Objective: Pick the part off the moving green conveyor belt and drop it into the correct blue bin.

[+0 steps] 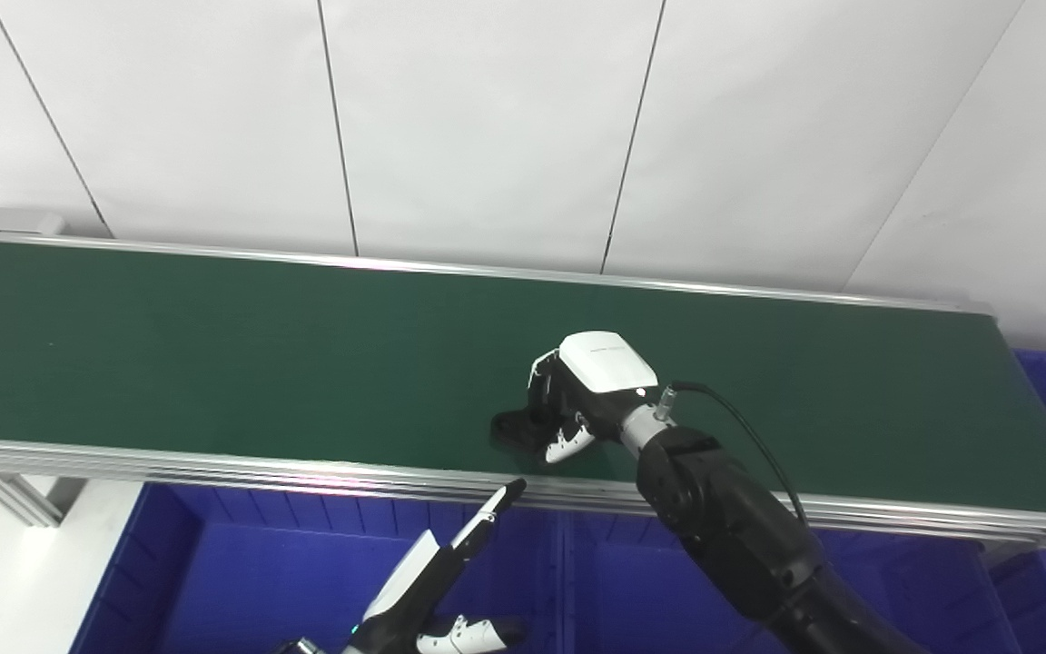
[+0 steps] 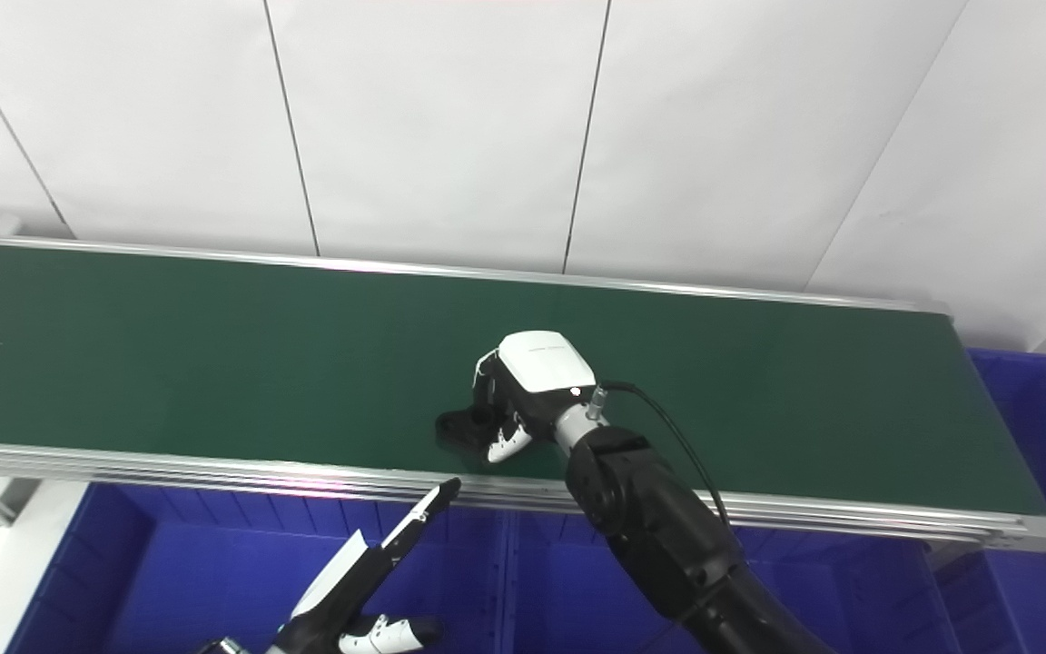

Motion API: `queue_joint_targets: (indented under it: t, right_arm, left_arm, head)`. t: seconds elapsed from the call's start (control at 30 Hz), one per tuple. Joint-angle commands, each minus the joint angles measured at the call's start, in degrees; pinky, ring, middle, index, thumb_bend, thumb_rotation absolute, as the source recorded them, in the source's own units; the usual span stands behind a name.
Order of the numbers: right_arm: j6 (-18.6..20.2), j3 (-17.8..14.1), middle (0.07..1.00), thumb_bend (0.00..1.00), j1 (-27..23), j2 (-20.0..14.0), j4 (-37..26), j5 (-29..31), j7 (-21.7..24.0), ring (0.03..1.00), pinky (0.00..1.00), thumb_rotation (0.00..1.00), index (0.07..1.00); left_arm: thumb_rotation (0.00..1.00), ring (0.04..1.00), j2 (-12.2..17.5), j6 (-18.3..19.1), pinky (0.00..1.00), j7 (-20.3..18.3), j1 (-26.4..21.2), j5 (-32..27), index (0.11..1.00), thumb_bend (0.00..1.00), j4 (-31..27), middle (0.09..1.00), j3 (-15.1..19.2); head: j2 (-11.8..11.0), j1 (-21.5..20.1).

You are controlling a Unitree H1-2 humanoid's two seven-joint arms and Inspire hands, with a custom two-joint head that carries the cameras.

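Black part (image 1: 512,429) lying flat on green belt (image 1: 214,363), long axis along it, right hand (image 1: 577,400) pinching its right end

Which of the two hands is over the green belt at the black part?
The right hand, white-backed, reaches over the belt, fingers around the black part. The left hand hovers open, low over the blue bins.

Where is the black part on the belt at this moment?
The black part lies on the green belt near its front rail, under the fingers of the right hand.
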Motion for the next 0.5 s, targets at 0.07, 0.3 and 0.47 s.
queue_joint_targets:
  t: [0.07, 0.3, 0.47]
  right_arm:
    - [-3.06, -0.72, 0.475, 0.52, 1.14, 0.44, -4.18, 0.83, -0.45, 0.287, 0.22, 0.0, 0.492]
    - [-0.61, -4.88, 0.474, 0.53, 3.79, -1.41, -16.21, 0.84, 1.34, 0.28, 0.21, 0.0, 0.492]
    - [1.78, -10.13, 0.472, 0.53, 8.6, -2.9, -27.01, 1.88, 4.94, 0.257, 0.2, 0.0, 0.491]
  left_arm:
    - [0.86, 1.0, -0.74, -0.87, 1.0, 0.07, -1.14, -0.75, 1.0, 0.76, -0.6, 1.0, 0.16]
    - [0.86, 1.0, -0.91, -0.77, 1.0, -0.05, -1.08, -1.13, 1.0, 0.76, -0.32, 1.0, 0.09]
    - [0.86, 1.0, -1.2, -0.27, 1.0, 0.34, -0.96, -0.35, 1.0, 0.77, -0.7, 1.0, 0.01]
  head:
    - [0.02, -0.13]
    - [0.12, -0.34]
    - [0.32, -0.26]
